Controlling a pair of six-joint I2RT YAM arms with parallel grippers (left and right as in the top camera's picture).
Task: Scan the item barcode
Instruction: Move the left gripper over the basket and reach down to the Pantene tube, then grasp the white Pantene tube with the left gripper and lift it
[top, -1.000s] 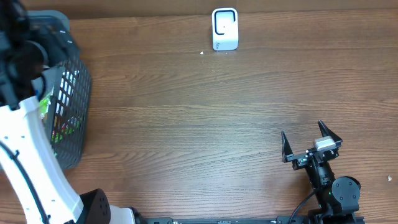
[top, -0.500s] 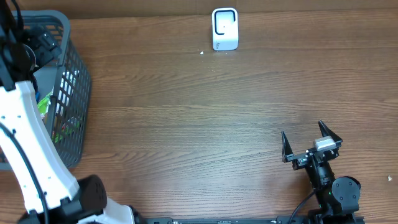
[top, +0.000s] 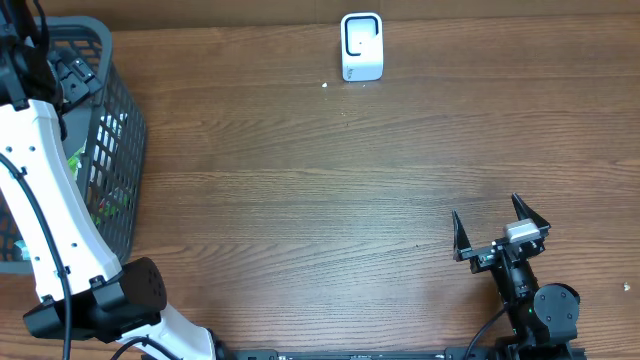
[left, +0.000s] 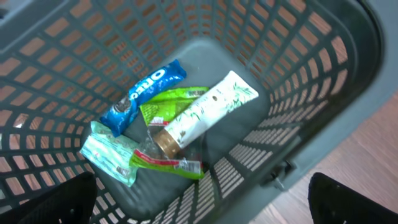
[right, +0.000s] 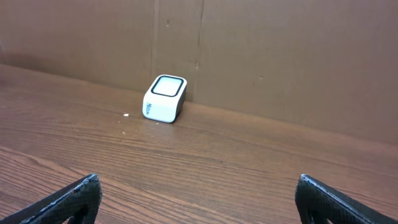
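At the left edge of the wooden surface (top: 300, 200) stands one grey mesh basket (left: 311, 74), and the left end effector (left: 205, 205) hangs above its mouth, fingers spread wide and grasping nothing. Five items lie together on the basket floor:

- One blue Oreo pack (left: 144, 94).
- One green packet (left: 165, 112) beside it.
- One white tube (left: 205, 112) with a gold cap, lying across that packet.
- One pale teal packet (left: 109, 158).
- One green-and-red wrapper (left: 168, 163) next to the tube's cap.

A barcode can be made out on the green-and-red wrapper. One white scanner (top: 361, 46) sits at the far edge of the surface, well apart from the basket. The right end effector (top: 488, 215) rests near the front right, released and empty, its camera facing the scanner.
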